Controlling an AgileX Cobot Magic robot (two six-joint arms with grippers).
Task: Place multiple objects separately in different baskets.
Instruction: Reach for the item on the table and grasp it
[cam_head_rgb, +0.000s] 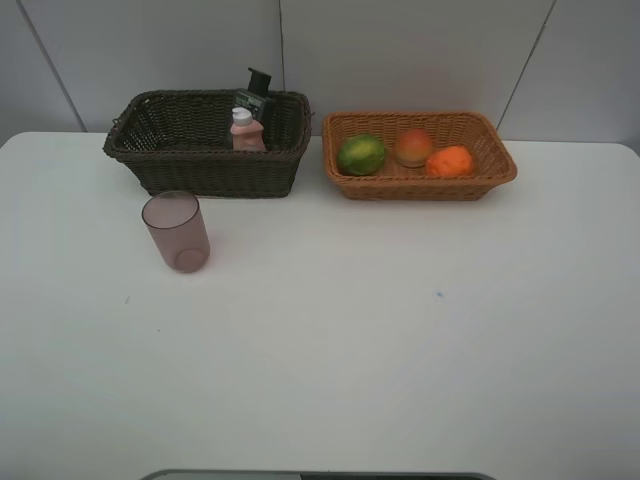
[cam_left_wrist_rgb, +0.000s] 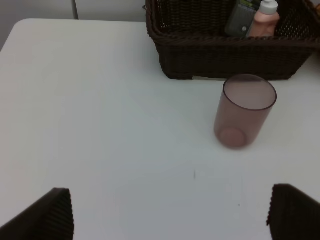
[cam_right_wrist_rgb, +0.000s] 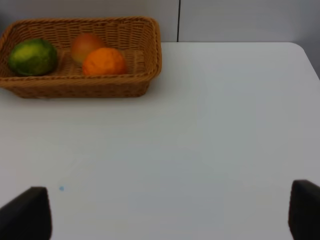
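The mauve cup (cam_head_rgb: 177, 231) stands upright on the white desk (cam_head_rgb: 400, 340), just before the dark basket (cam_head_rgb: 150, 155) holding pink bottle (cam_head_rgb: 245, 131) and grey bottle (cam_head_rgb: 256, 95). The tan basket (cam_head_rgb: 420, 185) holds green fruit (cam_head_rgb: 361, 154), peach (cam_head_rgb: 413, 147) and orange (cam_head_rgb: 450, 161). Both arms' jaws gape wide, empty.

Only the fingertips of the left tool (cam_left_wrist_rgb: 170, 212) and right tool (cam_right_wrist_rgb: 170, 212) show, cut off at the wrist views' edges; the dark brown basket (cam_head_rgb: 150, 165) wall hides the lower dark grey bottle (cam_head_rgb: 254, 95) and pink bottle (cam_head_rgb: 246, 132).
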